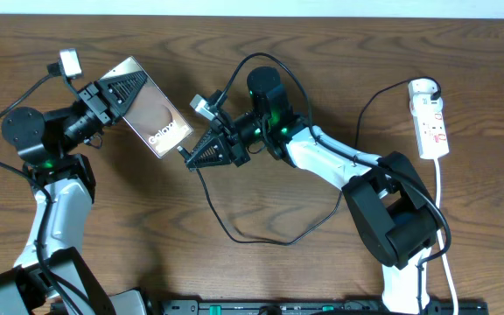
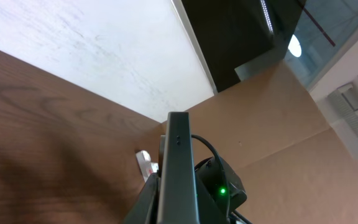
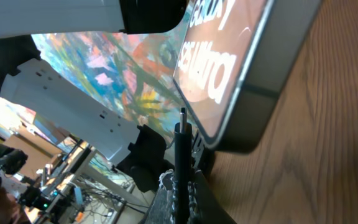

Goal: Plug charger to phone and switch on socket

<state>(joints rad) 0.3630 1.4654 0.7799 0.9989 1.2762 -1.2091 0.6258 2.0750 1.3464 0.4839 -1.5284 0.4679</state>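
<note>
Lining up for insertion, by the look of it. Left gripper (image 1: 129, 92) is clamped on the phone (image 1: 163, 121) at the far left of the table (image 1: 339, 52), with the phone tilted and its Galaxy-lettered screen facing up. Right gripper (image 1: 196, 156) is clenched on the charger (image 1: 261, 242) at the plug body. The plug tip (image 3: 183, 118) pokes out past the fingers, just beside the phone's right end edge. Contact can't be confirmed, and the port isn't visible in any view.

The rest of the cable lies in a slack loop near centre. The socket (image 1: 432, 122) sits at the far right, well apart from both grippers.

Handling notes:
- Phone is rigid and light, but the screen is glossy, so probably slippery. It should be gripped across the flat faces near the far end, as it is now (glass, so no hard squeezing).
- Cable is limp and no use for steering. Only the short stiff plug body gives control, so the hold belongs right behind the tip.
- The tip is thin, and any side load during insertion could bend it or twist the phone in the left grip.
</note>
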